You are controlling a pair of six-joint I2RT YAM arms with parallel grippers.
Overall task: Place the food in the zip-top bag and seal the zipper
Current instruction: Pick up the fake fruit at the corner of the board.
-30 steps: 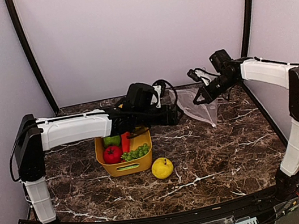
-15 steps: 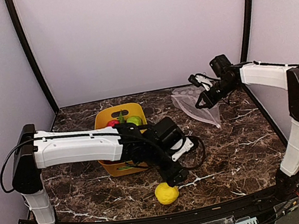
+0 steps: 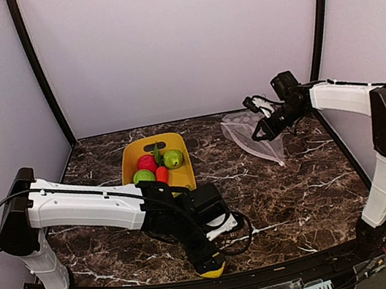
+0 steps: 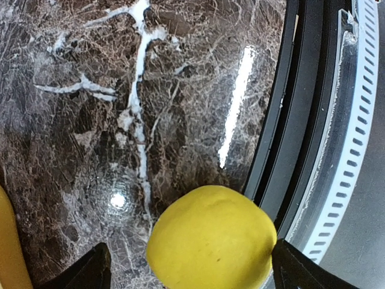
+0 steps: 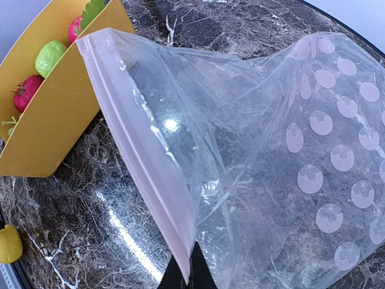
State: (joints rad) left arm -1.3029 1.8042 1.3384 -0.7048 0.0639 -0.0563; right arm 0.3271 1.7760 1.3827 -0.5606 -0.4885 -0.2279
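Step in hand: fetching the stray lemon (image 4: 210, 238), well in front of the yellow tub (image 5: 60, 114), at the bench (image 4: 90, 120) edge. Around it the left end effector (image 4: 195, 265) is spread, not clamped. Right of the tub, the right end effector (image 5: 185, 274) pinches the zip-top bag (image 5: 271, 150) at the zipper (image 5: 138, 156). Next move, likely: close, lift, carry to the bag mouth.

The lemon (image 4: 210, 238) is bright yellow. The table (image 4: 90, 90) is dark brown stone with white cracks all over it. The bag (image 5: 289, 150) is see-through with pale round dots, and its zipper (image 5: 144, 174) is a pale pink strip. The tub (image 5: 54, 126) is yellow. In it, the tomato (image 3: 147, 162) is red, the pear (image 3: 173, 158) and lime (image 3: 143, 176) are green, and the carrot (image 3: 162, 174) is orange. My left fingers (image 4: 90, 271) are black. My left arm (image 3: 84, 203) and right arm (image 3: 340, 94) are white with black parts.
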